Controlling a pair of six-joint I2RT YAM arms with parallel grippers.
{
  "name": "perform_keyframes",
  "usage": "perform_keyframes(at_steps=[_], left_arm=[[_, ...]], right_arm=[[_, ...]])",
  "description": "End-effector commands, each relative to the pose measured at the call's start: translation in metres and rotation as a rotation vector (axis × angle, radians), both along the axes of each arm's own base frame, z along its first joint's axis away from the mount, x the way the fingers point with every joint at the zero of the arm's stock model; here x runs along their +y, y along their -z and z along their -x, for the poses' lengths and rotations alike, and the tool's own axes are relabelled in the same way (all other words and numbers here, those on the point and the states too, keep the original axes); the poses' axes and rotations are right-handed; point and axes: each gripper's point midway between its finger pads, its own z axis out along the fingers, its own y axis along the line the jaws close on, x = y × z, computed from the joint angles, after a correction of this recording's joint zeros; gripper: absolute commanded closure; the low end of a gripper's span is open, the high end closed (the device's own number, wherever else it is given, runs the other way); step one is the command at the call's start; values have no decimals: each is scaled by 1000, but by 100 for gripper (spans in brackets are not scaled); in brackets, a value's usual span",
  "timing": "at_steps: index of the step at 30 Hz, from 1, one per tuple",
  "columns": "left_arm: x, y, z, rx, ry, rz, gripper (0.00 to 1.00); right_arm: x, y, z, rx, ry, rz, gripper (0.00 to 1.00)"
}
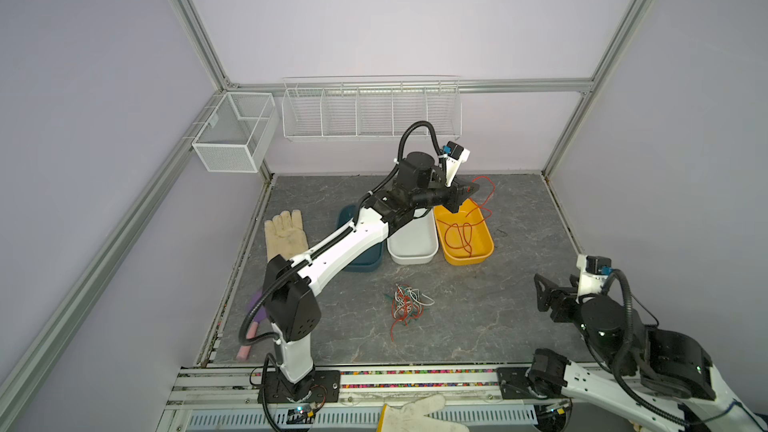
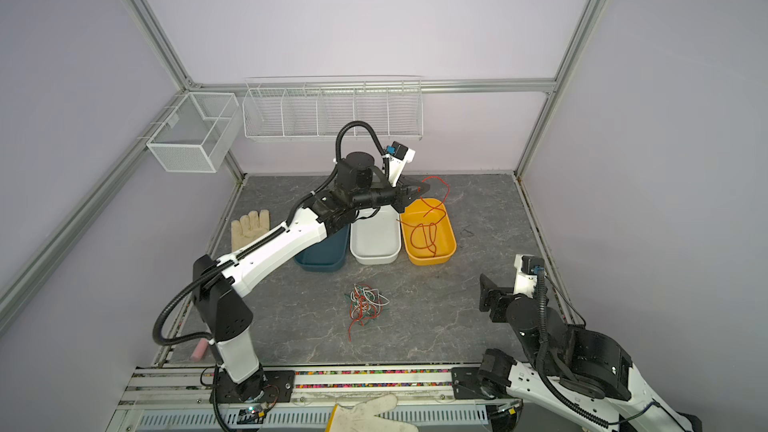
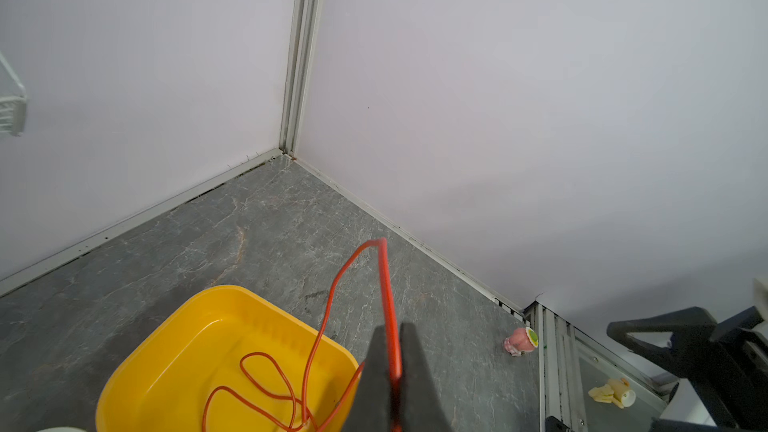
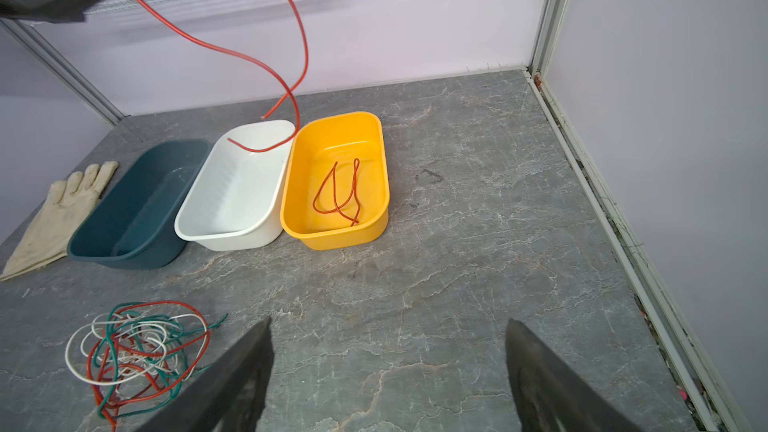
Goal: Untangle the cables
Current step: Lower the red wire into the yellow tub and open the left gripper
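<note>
The cables [image 4: 137, 342] lie in a loose red-orange, dark green and white tangle on the grey desk [image 4: 457, 243], near the middle in both top views and a little toward the near side. They are well apart from both arms.

One red-orange cable [image 3: 386, 280] has been pulled away from the tangle. The left gripper [image 3: 390, 330] pinches it between closed jaws at the far side of the desk, above the yellow bin [image 4: 340, 238]. From the grip the cable arches up and hangs down toward that bin. I cannot tell whether its lower end touches the bin.

Another red-orange cable [image 4: 354, 180] lies coiled on the yellow bin's floor.

Left of the yellow bin, and touching it side by side, stands a white bin [image 4: 237, 238]. Left of that is a dark teal bin [image 4: 124, 257], partly hidden by the left arm in both top views.

A pale work glove [image 4: 54, 218] lies flat on the desk left of the teal bin.

The right gripper [image 4: 388, 321] is at the near right of the desk with its jaws spread wide and nothing between them. It hangs above bare desk to the right of the tangle.
</note>
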Motion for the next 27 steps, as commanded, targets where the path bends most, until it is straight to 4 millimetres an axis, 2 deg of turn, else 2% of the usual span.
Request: perform_keyframes(at_steps=[1,10,27], left_arm=[[-14,-12,-4,15,52,84,100],[-31,37,-29,115,47,106,100],[-23,118,-52,227,0,79,100]], right_arm=[[-7,2,0,-19,28,-1,12],[-5,2,1,-18,10,-5,12],[-8,1,2,-38,11,-24,12]])
